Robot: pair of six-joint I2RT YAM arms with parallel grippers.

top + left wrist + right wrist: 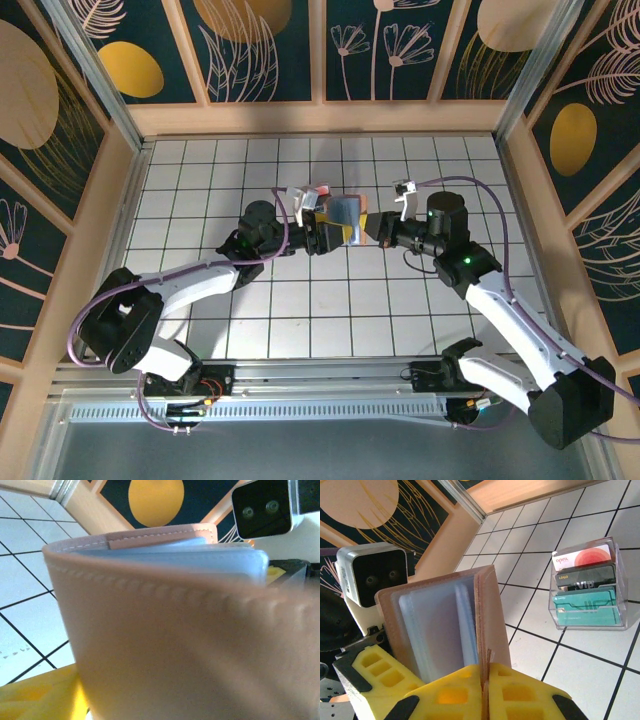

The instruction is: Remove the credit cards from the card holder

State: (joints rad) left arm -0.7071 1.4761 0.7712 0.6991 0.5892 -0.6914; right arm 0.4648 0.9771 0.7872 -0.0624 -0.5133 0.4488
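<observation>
The card holder (345,212) is up in the air over the desk (300,310), its edge pinched by the right fingers (512,687) — I cannot tell if the left fingers (30,702) beside it grip — so it looks held open for picking, and next a card must be caught and pulled out.

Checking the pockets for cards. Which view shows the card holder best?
Right wrist: the card holder stands open, grey-blue inner pockets facing the camera, lower edge clamped in the jaws of the right gripper. Left wrist gives a blurred close-up of its tan outer face; top external shows it small, pockets unreadable.
</observation>
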